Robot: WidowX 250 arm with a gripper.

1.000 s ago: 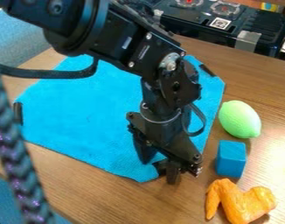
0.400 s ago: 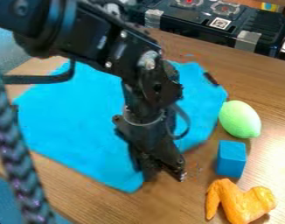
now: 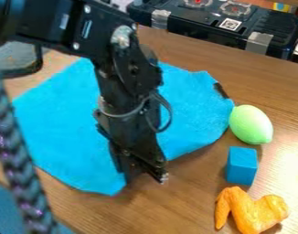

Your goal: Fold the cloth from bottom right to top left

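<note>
Unless lifted enough by the black two-finger claw [image 3: 143, 175], apparently pinched shut on the bright blue fabric cloth [image 3: 63, 132], could bunch against the brown wooden table [image 3: 188, 201].

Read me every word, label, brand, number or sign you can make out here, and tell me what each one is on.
No words or numbers can be read.
Square black-and-white code, on the black box: a pattern, no readable text.
Pale marks, on the robot arm: too small and blurred to read.
</note>
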